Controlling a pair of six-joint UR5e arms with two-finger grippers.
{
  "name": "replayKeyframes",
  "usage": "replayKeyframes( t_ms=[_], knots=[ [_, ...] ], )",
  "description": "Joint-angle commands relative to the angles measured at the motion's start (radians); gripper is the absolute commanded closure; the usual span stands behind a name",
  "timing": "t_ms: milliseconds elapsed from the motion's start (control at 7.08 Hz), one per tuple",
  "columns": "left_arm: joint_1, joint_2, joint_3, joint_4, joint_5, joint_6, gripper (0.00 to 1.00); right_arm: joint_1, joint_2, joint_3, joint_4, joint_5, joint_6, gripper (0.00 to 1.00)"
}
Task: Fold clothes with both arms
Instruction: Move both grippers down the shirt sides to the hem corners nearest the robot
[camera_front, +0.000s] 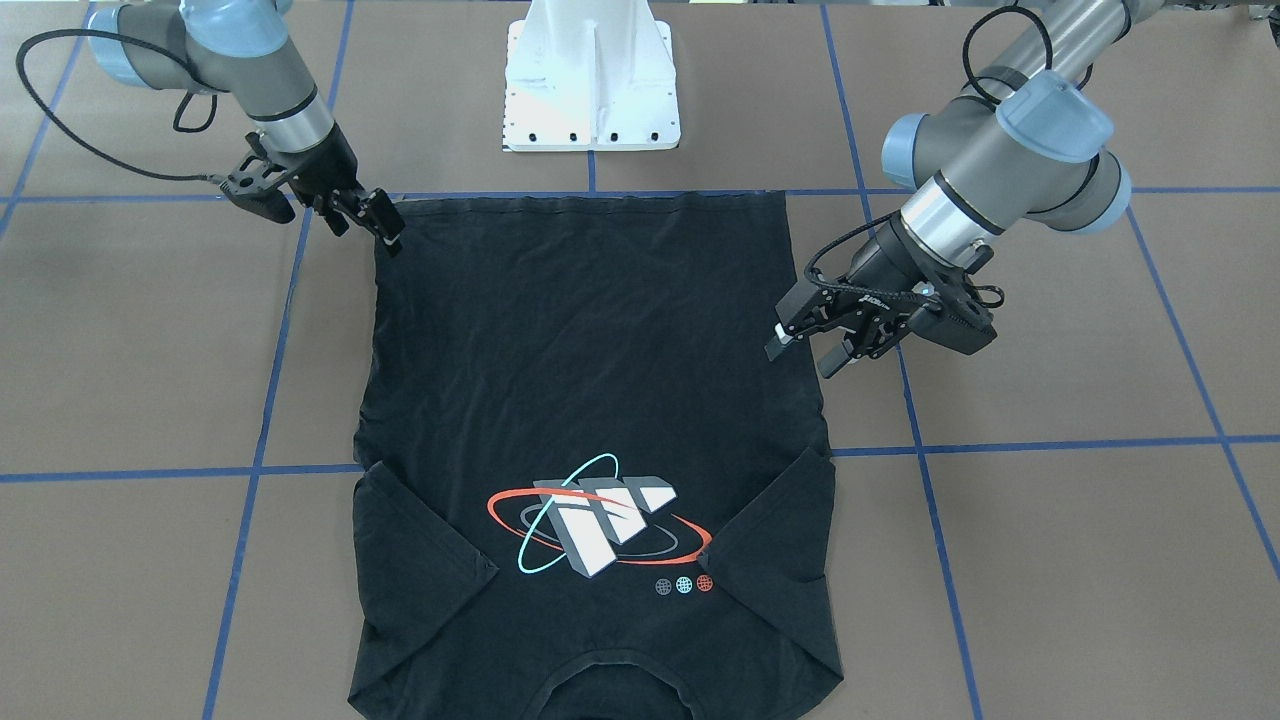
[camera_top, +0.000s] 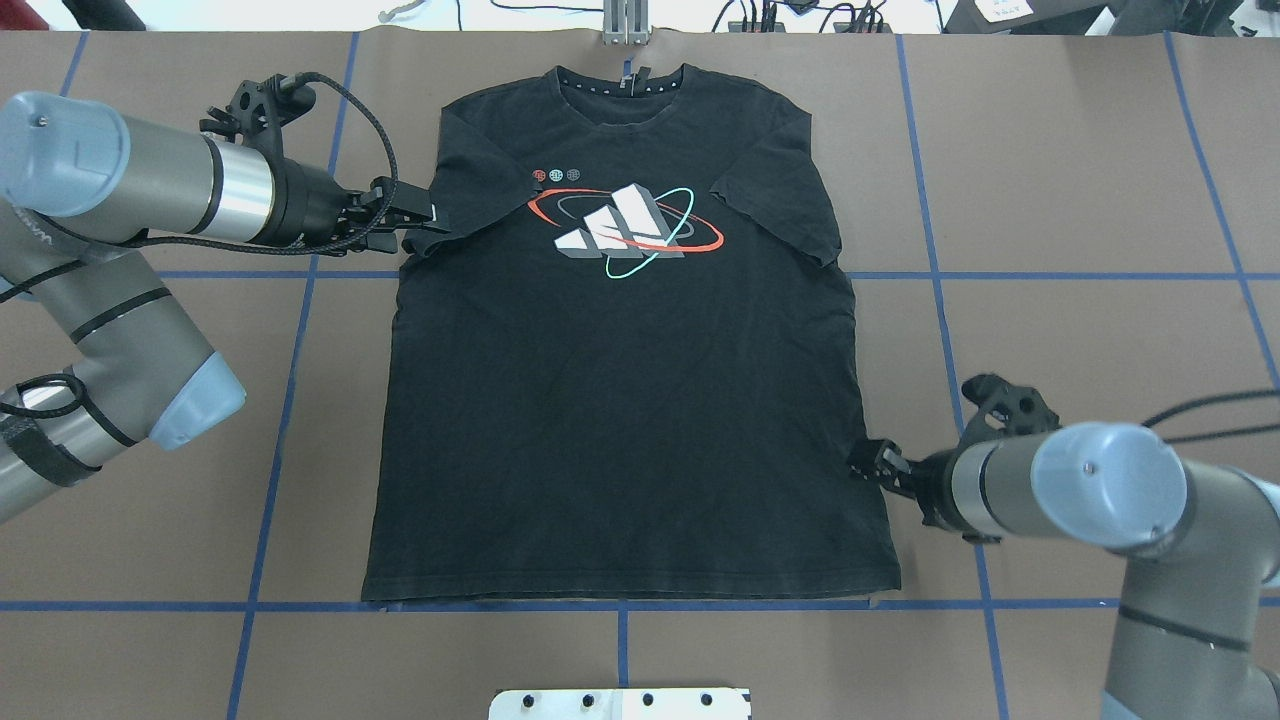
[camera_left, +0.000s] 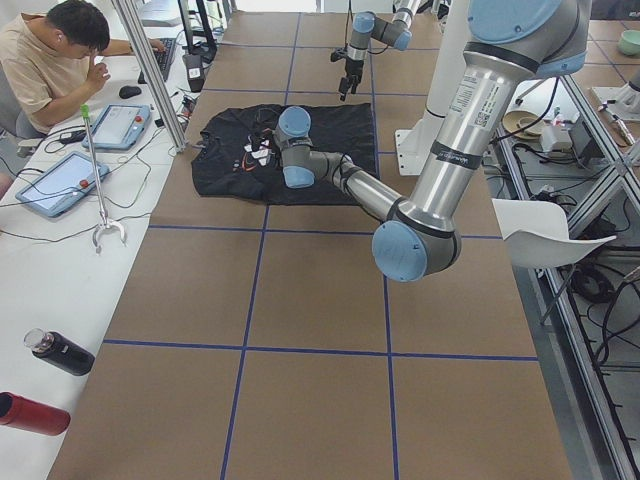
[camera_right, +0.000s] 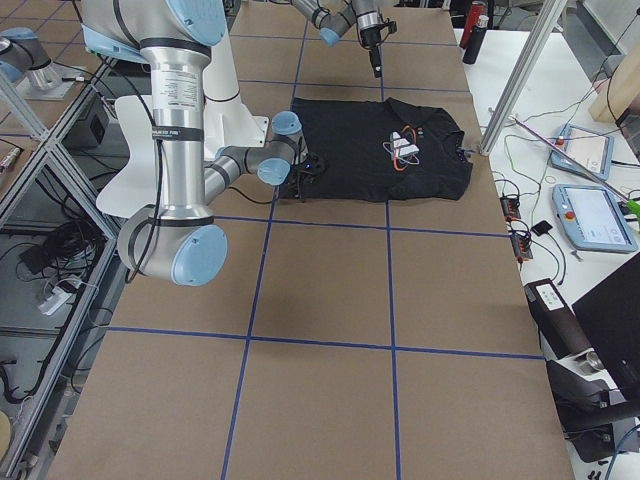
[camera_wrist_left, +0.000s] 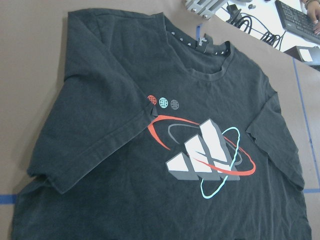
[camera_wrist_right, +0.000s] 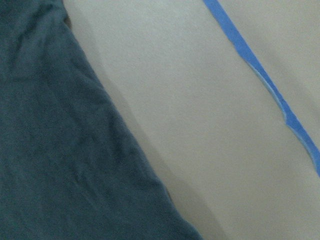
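The black T-shirt (camera_front: 580, 350) (camera_top: 620, 420) lies flat and print-up on the brown table, its collar on the side away from the robot. Both short sleeves lie folded in over the chest. My left gripper (camera_front: 802, 352) (camera_top: 425, 228) hovers open at the shirt's left side edge, just beside the left sleeve (camera_wrist_left: 95, 135), with nothing between its fingers. My right gripper (camera_front: 366, 233) (camera_top: 862, 465) sits low at the shirt's right side edge near the hem and looks open. The right wrist view shows only the shirt's edge (camera_wrist_right: 60, 150) and bare table, no fingers.
The white pedestal base (camera_front: 590, 90) stands just behind the hem. Blue tape lines (camera_top: 620, 605) grid the table. In the exterior left view a person (camera_left: 50, 60) sits at a side table with tablets; two bottles (camera_left: 60, 352) lie near that table's end.
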Motion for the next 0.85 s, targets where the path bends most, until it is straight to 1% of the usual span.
replayKeyframes(
  t_ms=[0,141,282,423,565,706],
  knots=[
    [0.000,0.001,-0.008,0.011,0.000,0.000,0.17,-0.126,-0.043,0.039,0.000,-0.103,0.082,0.16],
    [-0.002,0.004,-0.016,0.011,0.000,0.000,0.17,-0.154,-0.066,0.039,0.000,-0.118,0.082,0.19],
    [-0.003,0.008,-0.022,0.011,0.000,-0.001,0.16,-0.159,-0.066,0.045,-0.002,-0.132,0.082,0.31],
    [-0.005,0.009,-0.025,0.011,0.000,-0.001,0.16,-0.157,-0.066,0.047,-0.002,-0.137,0.082,0.47],
    [-0.008,0.011,-0.027,0.012,0.000,-0.001,0.16,-0.157,-0.068,0.050,-0.002,-0.140,0.082,0.68],
    [-0.008,0.021,-0.030,0.011,-0.001,-0.001,0.16,-0.159,-0.071,0.052,-0.002,-0.140,0.082,1.00]
  ],
)
